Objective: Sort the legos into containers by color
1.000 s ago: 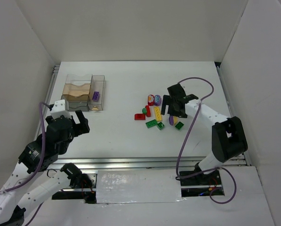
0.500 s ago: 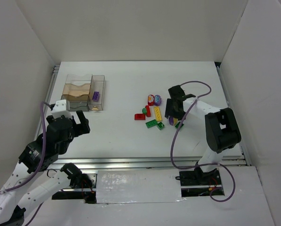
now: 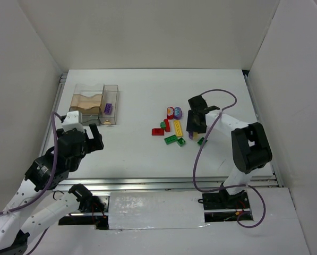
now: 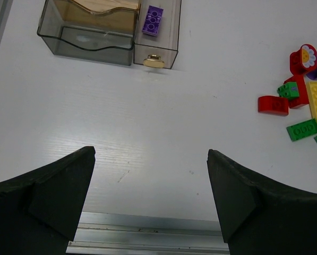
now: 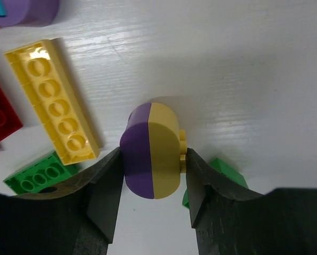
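The legos (image 3: pixel 171 126) lie scattered right of the table's middle. My right gripper (image 5: pixel 152 159) points down among them, shut on a rounded half-purple, half-yellow brick (image 5: pixel 150 135), with a finger touching each side. A long yellow brick (image 5: pixel 54 101) and a green brick (image 5: pixel 36 178) lie to its left, and another green brick (image 5: pixel 224 171) sits by the right finger. The clear container (image 3: pixel 89 103) stands at the far left with one purple brick (image 4: pixel 153 20) in its narrow compartment. My left gripper (image 4: pixel 150 154) hangs open over bare table just in front of the container.
A small gold-coloured round piece (image 4: pixel 154 61) sits at the container's front wall. A metal rail (image 3: pixel 163 183) runs along the table's near edge. White walls enclose the table on three sides. The right arm's purple cable (image 3: pixel 211 133) loops above the bricks.
My right gripper has come down onto the brick pile and its jaws have closed from wide open onto the purple and yellow brick. The left arm has shifted slightly.
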Controlling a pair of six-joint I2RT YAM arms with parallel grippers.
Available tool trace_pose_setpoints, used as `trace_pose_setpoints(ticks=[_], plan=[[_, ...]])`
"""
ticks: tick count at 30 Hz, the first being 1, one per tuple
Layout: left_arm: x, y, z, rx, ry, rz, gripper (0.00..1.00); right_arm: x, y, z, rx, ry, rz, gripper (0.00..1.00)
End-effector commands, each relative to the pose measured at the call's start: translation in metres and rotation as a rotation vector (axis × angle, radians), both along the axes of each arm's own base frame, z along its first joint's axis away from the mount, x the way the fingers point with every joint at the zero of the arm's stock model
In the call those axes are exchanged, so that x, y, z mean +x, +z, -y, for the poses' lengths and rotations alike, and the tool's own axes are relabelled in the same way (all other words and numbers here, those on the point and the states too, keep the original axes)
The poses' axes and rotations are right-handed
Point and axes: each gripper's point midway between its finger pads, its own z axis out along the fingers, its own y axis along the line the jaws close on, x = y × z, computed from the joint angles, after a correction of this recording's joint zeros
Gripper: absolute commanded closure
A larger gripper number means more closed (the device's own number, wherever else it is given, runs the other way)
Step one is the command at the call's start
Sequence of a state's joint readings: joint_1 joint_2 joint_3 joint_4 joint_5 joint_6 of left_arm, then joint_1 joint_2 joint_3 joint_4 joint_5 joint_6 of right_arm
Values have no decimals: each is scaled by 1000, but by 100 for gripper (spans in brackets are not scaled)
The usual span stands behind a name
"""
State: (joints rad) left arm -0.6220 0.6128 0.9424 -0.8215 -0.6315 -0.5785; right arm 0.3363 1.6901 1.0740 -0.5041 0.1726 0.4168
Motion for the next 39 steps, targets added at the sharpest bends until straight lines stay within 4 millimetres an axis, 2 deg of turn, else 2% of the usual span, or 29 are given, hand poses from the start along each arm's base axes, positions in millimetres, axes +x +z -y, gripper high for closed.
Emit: trace_pose_setpoints(ticks=[1,3,4,5,6,7,8,10,11,12,13,14,16,24,28,34,37,39], plan=[[7,8,3,-13,3,26,0,8,54,-28,35,66,180,98],[8,9,6,-10,-2,16,0,-2,72,-49,54,124,235,98],[9,9,12,-40,-13,10,0,-15,92,-71,64,185,294,98],[9,16,17,-68,-28,10,1,-22,102,-84,74,224,323,99],[10,17,25,-90,-53,-4,1,-31,121,-96,111,252,377,99],[8,20,45,-161,-132,-21,1,-41,130,-108,144,286,398,99],[7,29,57,-210,-176,-12,0,-59,138,-130,183,357,419,98],[9,47,82,-330,-257,14,0,-77,162,-148,253,396,484,98],[2,57,101,-395,-349,11,1,-84,170,-156,267,415,511,98],[3,69,112,-448,-388,38,0,-103,184,-172,313,467,543,99],[1,75,118,-500,-401,39,0,-111,190,-178,333,492,561,99],[-2,76,127,-535,-438,26,1,-119,197,-185,354,512,585,99],[-4,76,138,-594,-463,4,0,-147,220,-208,438,594,651,99],[-10,60,165,-719,-548,-63,3,-178,252,-243,483,667,722,99],[-12,47,169,-716,-563,-102,9,-179,259,-247,483,649,752,99],[-24,47,183,-769,-671,-116,14,-175,268,-248,483,646,783,99],[-28,47,188,-782,-708,-116,27,-173,274,-248,481,635,795,99],[-28,46,188,-780,-711,-118,40,-172,276,-247,484,627,801,99]])
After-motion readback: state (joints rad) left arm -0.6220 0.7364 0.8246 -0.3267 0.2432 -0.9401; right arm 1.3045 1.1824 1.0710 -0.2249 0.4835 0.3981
